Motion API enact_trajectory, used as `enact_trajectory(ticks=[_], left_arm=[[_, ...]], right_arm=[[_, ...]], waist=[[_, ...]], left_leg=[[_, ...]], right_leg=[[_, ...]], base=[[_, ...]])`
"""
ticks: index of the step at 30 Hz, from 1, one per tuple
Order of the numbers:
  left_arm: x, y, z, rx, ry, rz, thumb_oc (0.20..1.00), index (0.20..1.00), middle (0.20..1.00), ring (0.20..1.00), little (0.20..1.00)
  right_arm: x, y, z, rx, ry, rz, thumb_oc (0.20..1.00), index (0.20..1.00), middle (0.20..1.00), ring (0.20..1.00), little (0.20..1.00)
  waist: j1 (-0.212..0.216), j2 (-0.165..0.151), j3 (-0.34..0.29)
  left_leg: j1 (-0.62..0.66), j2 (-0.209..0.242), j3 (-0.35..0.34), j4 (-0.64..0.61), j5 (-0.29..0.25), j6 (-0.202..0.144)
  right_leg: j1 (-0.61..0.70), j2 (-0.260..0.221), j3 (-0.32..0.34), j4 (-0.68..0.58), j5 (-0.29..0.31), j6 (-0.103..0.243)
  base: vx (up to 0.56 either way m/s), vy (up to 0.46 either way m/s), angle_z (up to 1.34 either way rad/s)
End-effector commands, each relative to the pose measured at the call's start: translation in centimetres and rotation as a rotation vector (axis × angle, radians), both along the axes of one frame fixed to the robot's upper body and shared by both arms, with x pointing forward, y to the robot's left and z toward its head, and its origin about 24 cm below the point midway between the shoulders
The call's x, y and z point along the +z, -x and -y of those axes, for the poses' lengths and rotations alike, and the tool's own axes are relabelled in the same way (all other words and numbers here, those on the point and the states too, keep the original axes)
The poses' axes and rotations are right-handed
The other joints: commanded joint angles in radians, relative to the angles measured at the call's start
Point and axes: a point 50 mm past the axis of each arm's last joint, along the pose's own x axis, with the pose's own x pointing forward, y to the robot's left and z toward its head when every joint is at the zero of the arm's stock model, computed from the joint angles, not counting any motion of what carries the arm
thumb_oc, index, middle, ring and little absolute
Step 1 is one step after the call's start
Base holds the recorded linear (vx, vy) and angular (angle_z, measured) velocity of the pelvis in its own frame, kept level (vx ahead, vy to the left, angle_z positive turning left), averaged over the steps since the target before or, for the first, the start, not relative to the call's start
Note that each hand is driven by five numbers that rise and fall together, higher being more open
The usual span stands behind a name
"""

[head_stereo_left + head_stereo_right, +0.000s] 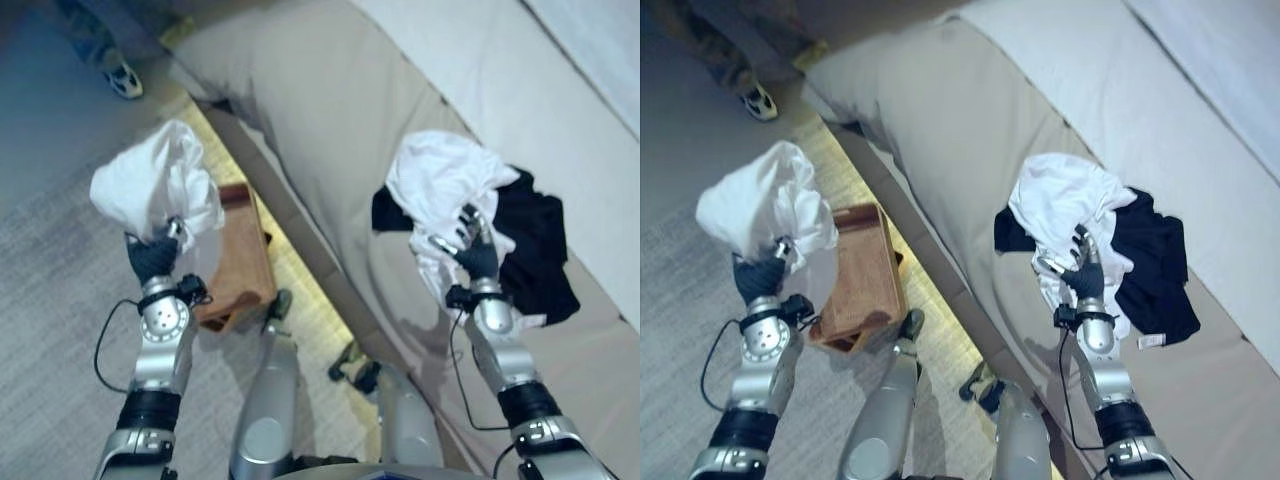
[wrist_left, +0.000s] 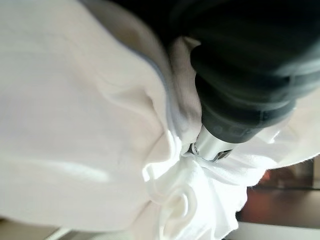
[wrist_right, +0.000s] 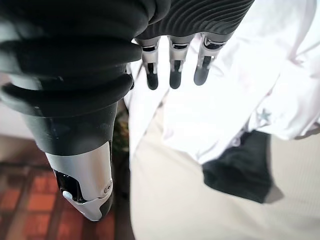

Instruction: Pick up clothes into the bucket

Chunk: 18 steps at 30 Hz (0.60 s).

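A bunched white garment point(image 1: 155, 185) hangs in the air over the carpet, with my left hand point(image 1: 152, 258) shut on its lower part; in the left wrist view the cloth point(image 2: 75, 125) wraps around the hand point(image 2: 235, 90). A brown wooden box point(image 1: 238, 265) stands on the floor just right of that hand. On the beige sofa point(image 1: 330, 130) lies a second white garment point(image 1: 440, 180) on top of a black one point(image 1: 535, 240). My right hand point(image 1: 476, 255) hovers at the white garment's near edge, its fingers point(image 3: 172, 65) straight and its thumb apart, holding nothing.
A person's shoe point(image 1: 124, 80) stands on the carpet at the far left. The sofa's front edge runs diagonally between my two arms, with a lit strip of floor along its base. A light blanket point(image 1: 560, 60) covers the sofa's far side.
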Motion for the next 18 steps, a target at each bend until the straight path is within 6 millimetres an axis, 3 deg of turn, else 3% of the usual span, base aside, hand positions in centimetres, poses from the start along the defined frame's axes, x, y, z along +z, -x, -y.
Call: enact_trajectory(ticks=[1,5,8,13,16,18], left_arm=[[3.5,0.5,-3.3,0.173,-0.016,0.175,0.2,0.2,0.2,0.2,0.2],[4.7,-0.1,-5.4,0.242,-0.004,0.177,0.2,0.2,0.2,0.2,0.2],[5.2,-0.6,-5.7,0.246,0.017,0.184,0.2,0.2,0.2,0.2,0.2],[5.9,-0.9,-6.5,0.298,0.045,0.203,0.2,0.2,0.2,0.2,0.2],[5.9,-0.7,-7.4,0.36,0.037,0.18,0.2,0.2,0.2,0.2,0.2],[5.8,-0.6,-7.8,0.381,0.031,0.167,0.2,0.2,0.2,0.2,0.2]], right_arm=[[1.7,0.9,0.8,-0.053,-0.088,0.14,1.0,1.0,1.0,1.0,1.0],[3.0,0.7,0.2,-0.024,-0.121,0.202,1.0,1.0,1.0,1.0,1.0],[3.7,0.5,-0.2,-0.01,-0.127,0.232,1.0,1.0,1.0,1.0,1.0],[5.3,0.3,-1.0,0.033,-0.127,0.295,1.0,1.0,1.0,1.0,1.0],[6.3,0.7,-1.0,0.044,-0.136,0.348,1.0,1.0,1.0,1.0,1.0],[6.6,0.8,-1.0,0.049,-0.143,0.366,1.0,1.0,1.0,1.0,1.0]], waist=[[-0.016,-0.03,-0.013],[-0.038,-0.056,0.016],[-0.049,-0.065,0.025],[-0.074,-0.085,0.043],[-0.093,-0.086,0.043],[-0.099,-0.086,0.043]], left_leg=[[-0.074,0.044,0.028,0.12,-0.083,0.028],[-0.149,0.042,0.028,0.165,-0.096,0.038],[-0.194,0.037,0.027,0.196,-0.107,0.046],[-0.274,0.028,0.026,0.329,-0.168,0.076],[-0.359,0.012,0.022,0.466,-0.229,0.087],[-0.383,0.01,0.022,0.488,-0.238,0.09]], right_leg=[[-0.02,-0.047,-0.031,0.096,-0.002,0.068],[-0.094,-0.054,-0.027,0.134,-0.006,0.065],[-0.138,-0.065,-0.021,0.163,-0.016,0.067],[-0.214,-0.087,0.024,0.249,-0.054,0.049],[-0.29,-0.114,0.056,0.351,-0.109,0.035],[-0.314,-0.121,0.064,0.373,-0.118,0.033]], base=[[-0.05,0.008,0.16],[-0.04,0.017,0.08],[-0.02,0.037,0.06],[0.02,0.047,-0.05],[0.06,0.047,-0.23],[0.03,0.039,-0.16]])
